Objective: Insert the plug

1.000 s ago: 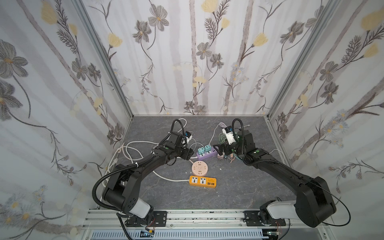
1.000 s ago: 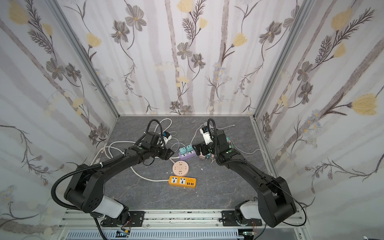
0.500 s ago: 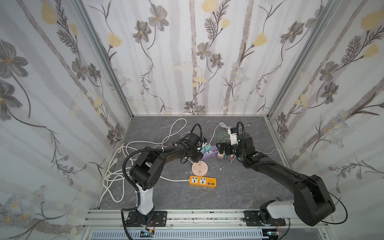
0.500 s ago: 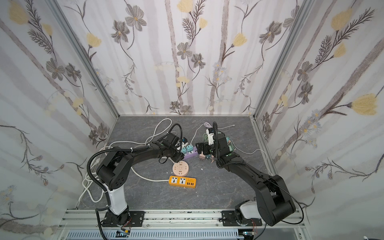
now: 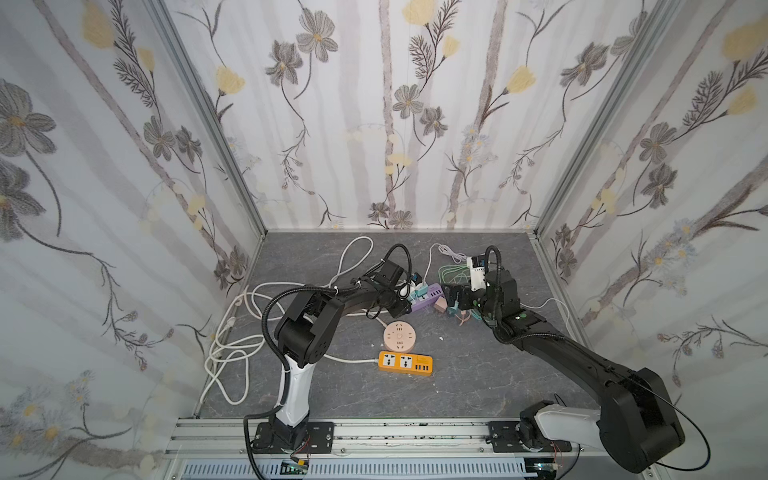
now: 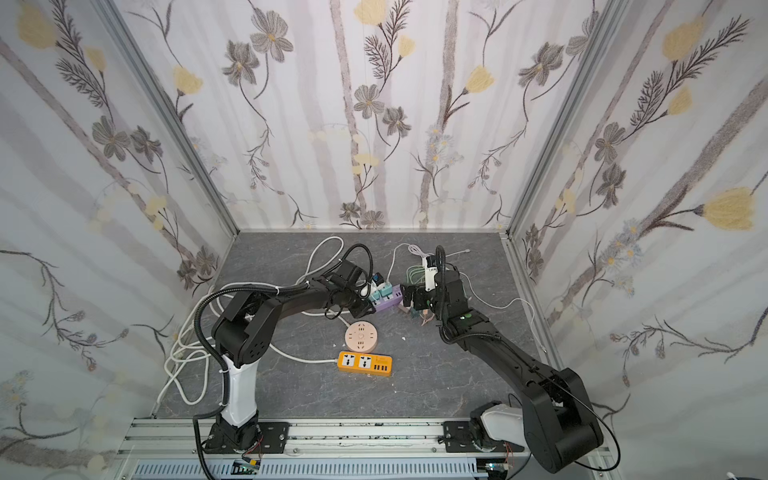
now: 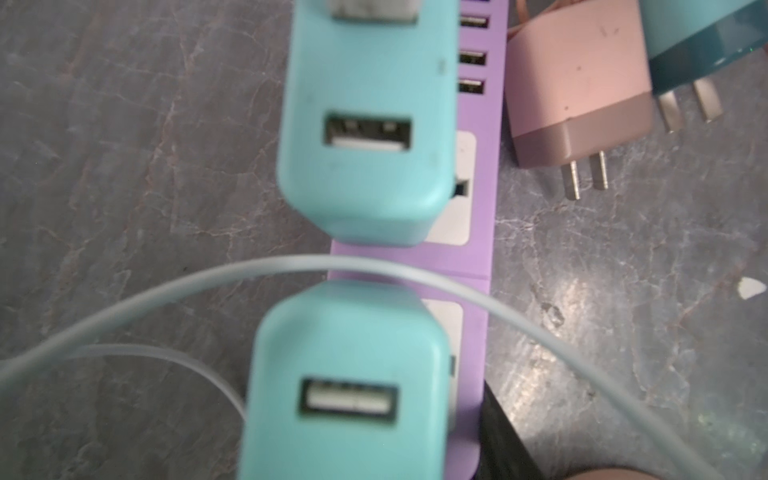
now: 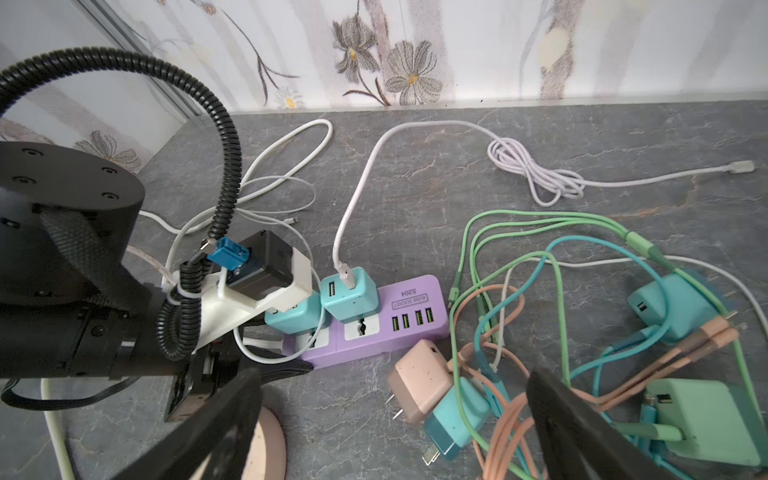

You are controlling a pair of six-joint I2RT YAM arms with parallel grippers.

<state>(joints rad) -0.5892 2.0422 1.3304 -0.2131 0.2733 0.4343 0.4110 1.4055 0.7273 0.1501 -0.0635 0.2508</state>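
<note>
**Operator:** Report the grippers and the plug.

**Technician:** The right gripper is spread wide and empty; below it the pink square plastic wall charger lies on its side, prongs bare, just beside the purple plastic power strip; the left gripper sits at the strip's end, partly open.

**Operator:** Hazards?

**Technician:** Teal chargers fill both strip sockets, so no socket there is free; the looped green and peach cables may snag closing fingers and drag the charger.

Your left arm stretches low toward the middle, elbow folded back over its base; the left gripper is partly open. Your right arm reaches in from the opposite side, wrist tipped down, right gripper spread wide and empty.
</note>
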